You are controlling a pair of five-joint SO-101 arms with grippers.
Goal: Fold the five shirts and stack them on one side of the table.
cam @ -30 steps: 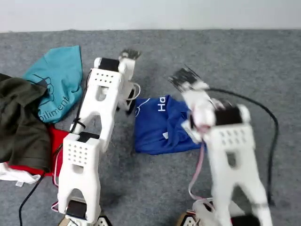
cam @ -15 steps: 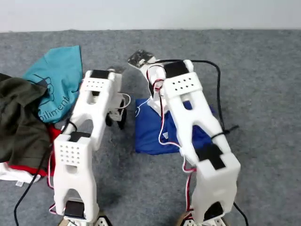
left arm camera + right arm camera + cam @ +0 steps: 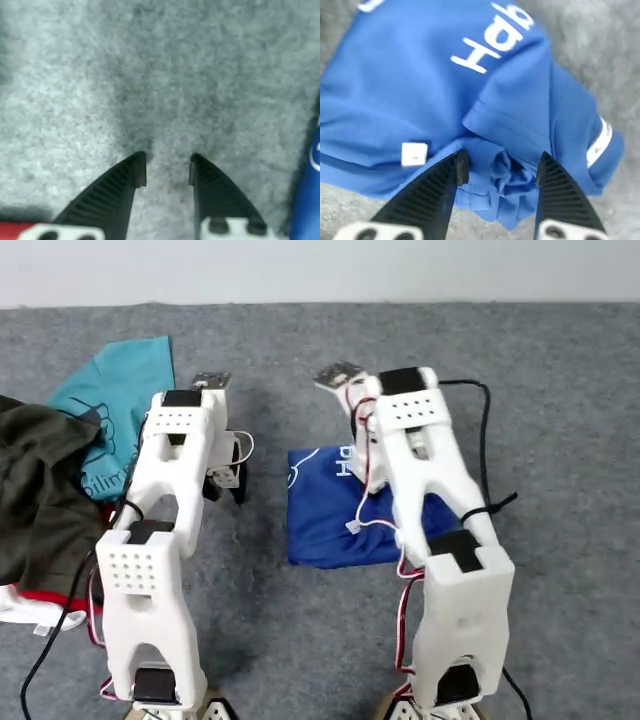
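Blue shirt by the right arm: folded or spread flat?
Folded, loosely. The blue shirt lies as a compact rectangle; the right wrist view shows overlapping layers and a bunched edge.

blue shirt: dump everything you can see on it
The blue shirt lies roughly folded into a rumpled rectangle on the grey felt table, partly beneath the right arm. Soft knit-looking fabric, white lettering, a small white tag. The right gripper hangs open above it, jaws either side of a bunched fold; contact unclear.
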